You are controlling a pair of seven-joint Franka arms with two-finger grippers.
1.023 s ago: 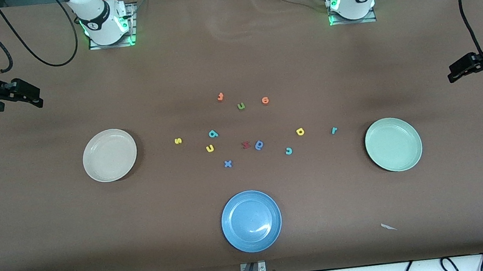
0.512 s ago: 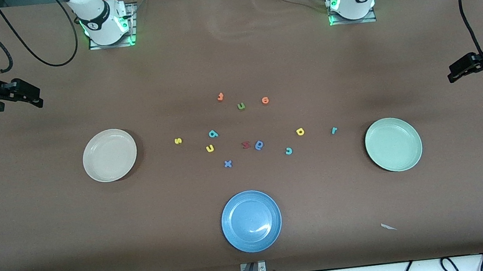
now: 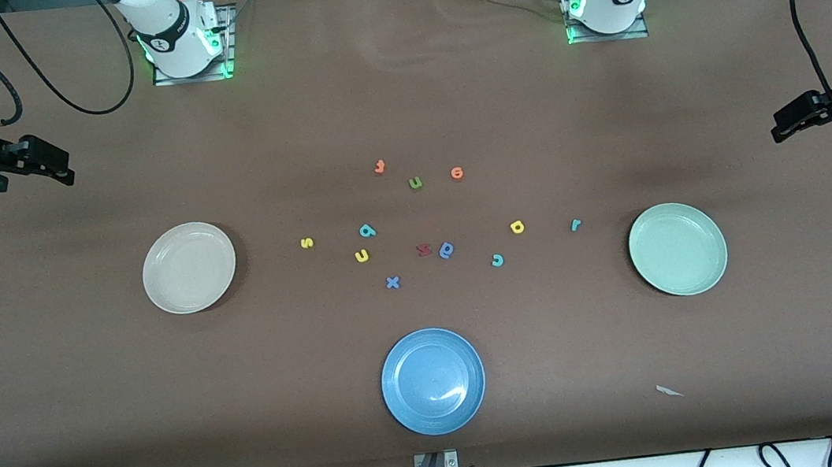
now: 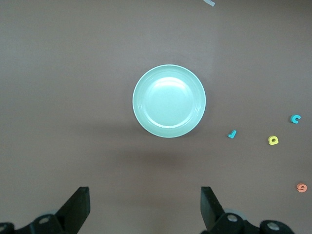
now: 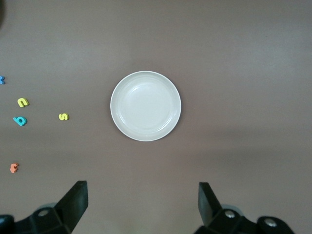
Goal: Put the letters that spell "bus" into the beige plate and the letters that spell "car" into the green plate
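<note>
No change since earlier frames. Left tool (image 4: 144, 212) wide, empty, waits above green plate (image 3: 677, 249). Right tool (image 5: 141, 207) wide, empty, above beige plate (image 3: 189, 268). Letters unmoved on surface (image 3: 399, 93).

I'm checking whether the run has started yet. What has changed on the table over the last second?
Nothing has visibly changed. The left hand and right hand stay open and raised at their ends of the table, holding nothing. All the letters still lie on the table between the beige plate and the green plate, and both plates hold nothing.
</note>
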